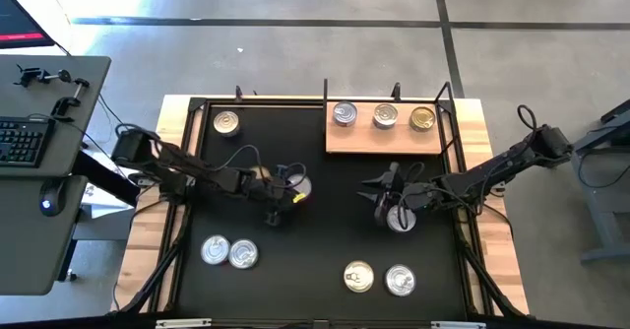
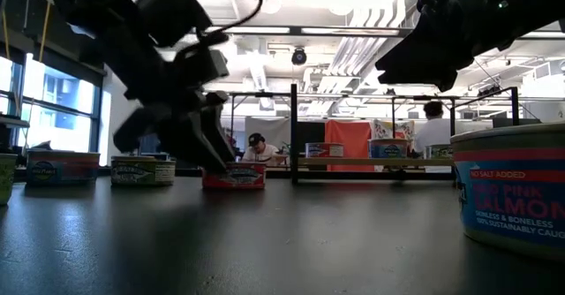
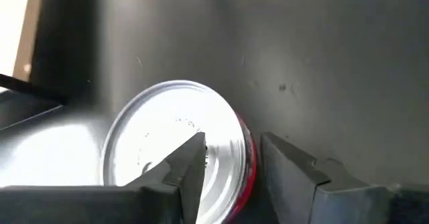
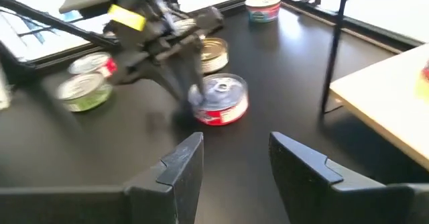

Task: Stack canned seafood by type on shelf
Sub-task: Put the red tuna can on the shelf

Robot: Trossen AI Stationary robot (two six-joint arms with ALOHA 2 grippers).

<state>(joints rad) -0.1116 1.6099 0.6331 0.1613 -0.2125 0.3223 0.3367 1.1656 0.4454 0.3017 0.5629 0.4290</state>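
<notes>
Under L gripper (image 3: 231, 167), open fingers straddle red tin's (image 3: 175, 143) rim.

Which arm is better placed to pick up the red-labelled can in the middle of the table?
The left. The left gripper is already at the red-labelled can, fingers open across its rim. The right gripper is open too, but stands farther off, above another can.

At the right edge of the low view, the nearest can (image 2: 510, 189) carries a label reading "NO SALT ADDED" on a red band, then "PINK SALMON", partly cut off, and below it "BONELESS & BONELESS", blurred. The labels on the farther cans are too small to read.
</notes>
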